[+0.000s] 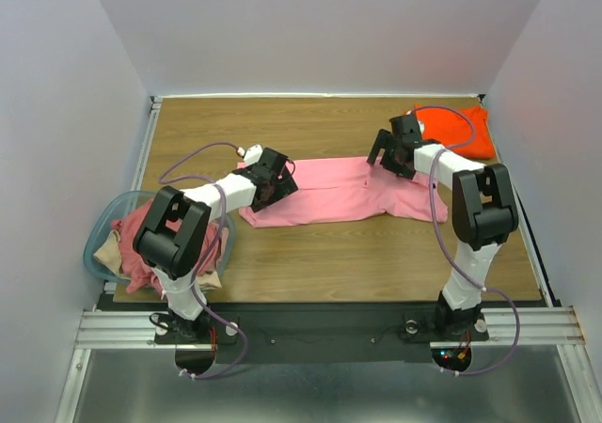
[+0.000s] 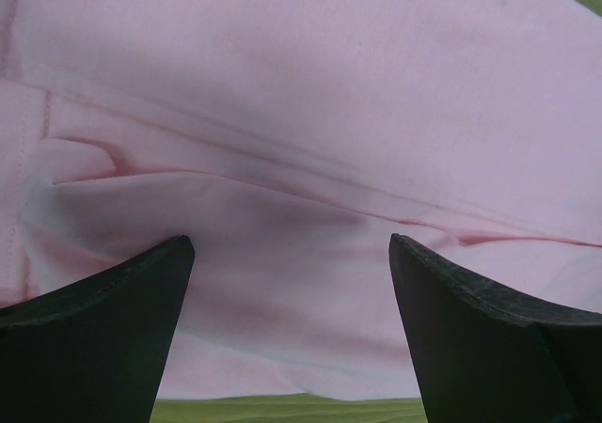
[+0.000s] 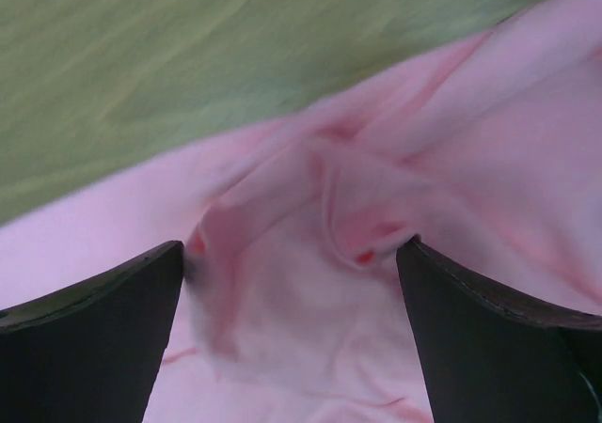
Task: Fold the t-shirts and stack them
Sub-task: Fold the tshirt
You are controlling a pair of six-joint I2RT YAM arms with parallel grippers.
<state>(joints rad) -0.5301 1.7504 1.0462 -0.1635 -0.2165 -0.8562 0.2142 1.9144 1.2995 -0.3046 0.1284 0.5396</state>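
Shirt spread on desk, both end effectors open

I see the light pink shirt (image 1: 329, 193) lying across the middle of the desk (image 1: 329, 254), stretched from left to right. My left end effector (image 1: 275, 180) sits over the shirt's left end with its jaws spread wide. In its wrist view the fingers (image 2: 94, 338) frame smooth pink cloth with a long crease running across it, and they grip nothing.

My right end effector (image 1: 388, 155) is over the shirt's right end, close to the far edge of the cloth, jaws just as wide apart. Its wrist view shows a bunched ridge of pink fabric lying between the two fingers (image 3: 499, 338). I cannot tell whether they touch it. Bare desk shows beyond the cloth's edge in that view.

A bright orange shirt (image 1: 461, 132) lies in a compact heap in the far right corner, just beside the pink one's right end. On the near left, a clear bluish tub (image 1: 99, 240) holds a dusty rose shirt (image 1: 141, 263) and a tan shirt (image 1: 111, 254), both partly hidden behind the left arm (image 1: 174, 235).
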